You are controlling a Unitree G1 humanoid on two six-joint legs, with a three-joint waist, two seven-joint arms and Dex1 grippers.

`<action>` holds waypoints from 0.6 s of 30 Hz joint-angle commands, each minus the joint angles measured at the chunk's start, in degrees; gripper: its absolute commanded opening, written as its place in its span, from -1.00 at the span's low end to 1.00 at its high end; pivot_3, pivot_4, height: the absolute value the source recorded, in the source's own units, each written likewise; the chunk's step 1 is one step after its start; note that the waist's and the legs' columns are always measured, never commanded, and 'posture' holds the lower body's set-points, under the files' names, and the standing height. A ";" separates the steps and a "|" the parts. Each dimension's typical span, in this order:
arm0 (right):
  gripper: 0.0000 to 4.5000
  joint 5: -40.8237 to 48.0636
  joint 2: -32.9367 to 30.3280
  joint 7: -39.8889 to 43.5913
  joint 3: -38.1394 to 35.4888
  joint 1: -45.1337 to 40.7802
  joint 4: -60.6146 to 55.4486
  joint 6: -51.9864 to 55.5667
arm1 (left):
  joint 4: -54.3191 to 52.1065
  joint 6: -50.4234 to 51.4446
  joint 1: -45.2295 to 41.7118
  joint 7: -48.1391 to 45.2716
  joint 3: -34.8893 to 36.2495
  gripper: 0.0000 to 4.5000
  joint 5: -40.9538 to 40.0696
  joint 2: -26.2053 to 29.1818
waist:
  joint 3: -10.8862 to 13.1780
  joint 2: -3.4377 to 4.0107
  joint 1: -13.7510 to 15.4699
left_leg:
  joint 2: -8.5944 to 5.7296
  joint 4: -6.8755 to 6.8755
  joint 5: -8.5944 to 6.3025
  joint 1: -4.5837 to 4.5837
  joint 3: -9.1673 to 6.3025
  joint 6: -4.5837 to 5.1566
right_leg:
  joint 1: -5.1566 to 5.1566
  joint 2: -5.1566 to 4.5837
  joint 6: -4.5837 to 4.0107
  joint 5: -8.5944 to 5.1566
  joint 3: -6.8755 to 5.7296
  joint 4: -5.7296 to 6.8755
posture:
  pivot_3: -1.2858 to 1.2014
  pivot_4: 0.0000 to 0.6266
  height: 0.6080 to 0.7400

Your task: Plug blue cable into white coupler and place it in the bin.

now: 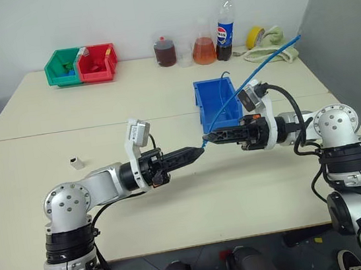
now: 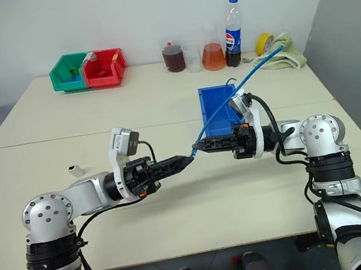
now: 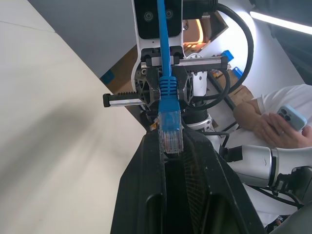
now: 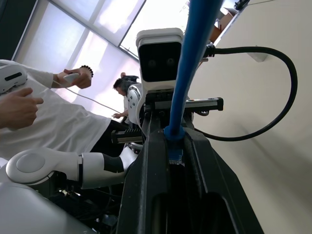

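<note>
Blue cable [image 1: 241, 93]: plug end pinched between clenched fingers of left pincer [image 1: 198, 150], above the desk [image 1: 176, 202]. Right pincer [image 1: 206, 138] clenched on the same cable just behind the plug, tip to tip with the left. Cable rises away to the right over the bin [image 1: 215, 107]. White coupler [image 1: 76, 163] lies alone on desk, well apart on the left.

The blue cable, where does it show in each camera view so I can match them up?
Left eye: blue cable rises from between the pincers toward upper right, over the bin.
Right eye: same diagonal.
Left wrist: plug at centre.
Right wrist: runs up the middle.
Shared landmark: the cable's plug.
</note>
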 commanded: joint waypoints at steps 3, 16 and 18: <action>-0.95 -0.36 -0.70 0.75 -0.33 -1.52 -0.24 -0.08 | -1.36 -0.91 -0.13 -0.87 -0.18 -0.89 -0.99 0.41 | 0.01 0.00 0.00 | 0.00 -0.01 0.00 0.00 -0.01 0.00 | 0.00 0.00 0.00 0.00 0.00 -0.01 | 0.03 -0.52 1.00; -0.95 -0.82 -1.11 -0.08 -0.94 -0.70 -1.11 -0.53 | -2.47 -2.44 2.39 2.44 3.40 0.11 -4.88 1.36 | 0.04 0.00 -0.03 | 0.00 -0.09 0.00 -0.01 0.00 0.00 | -0.02 0.00 0.00 0.00 0.00 -0.08 | 0.03 -0.52 1.00; -0.95 -0.93 -1.16 -0.07 -1.02 -0.54 -1.06 -0.78 | -4.54 -2.67 4.95 4.25 5.15 0.28 -7.83 2.61 | 0.05 -0.01 -0.16 | 0.02 -0.13 0.00 -0.02 0.01 0.00 | -0.04 0.00 0.00 0.00 0.01 -0.12 | 0.03 -0.52 1.00</action>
